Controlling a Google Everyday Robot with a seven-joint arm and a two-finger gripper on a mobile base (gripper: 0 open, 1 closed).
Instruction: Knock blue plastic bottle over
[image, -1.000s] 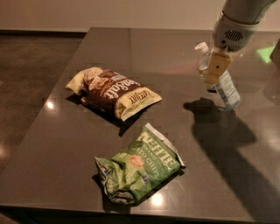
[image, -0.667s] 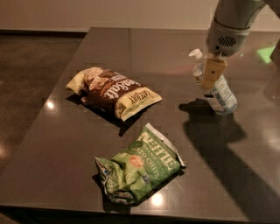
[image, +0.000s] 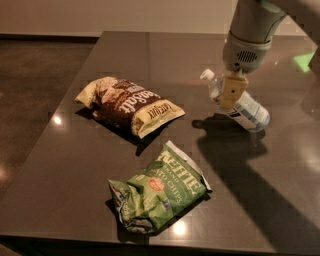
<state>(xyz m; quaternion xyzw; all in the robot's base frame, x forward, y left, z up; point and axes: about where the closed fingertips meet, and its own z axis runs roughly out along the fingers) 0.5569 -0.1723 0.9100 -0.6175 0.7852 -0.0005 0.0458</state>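
Observation:
The blue plastic bottle (image: 249, 112) is on the dark table (image: 150, 55) at the right. It is tilted far over, with its white cap pointing up and to the left and its base low at the right. My gripper (image: 231, 94) hangs from the white arm directly over the bottle's upper half and covers part of it. It looks in contact with the bottle.
A brown chip bag (image: 129, 103) lies at the table's middle left. A green chip bag (image: 160, 190) lies near the front edge. The table's left edge drops to a dark floor (image: 35, 90).
The bottle has tipped from a clear lean to leaning far over, its cap swinging left. My gripper has shifted left and down with it.

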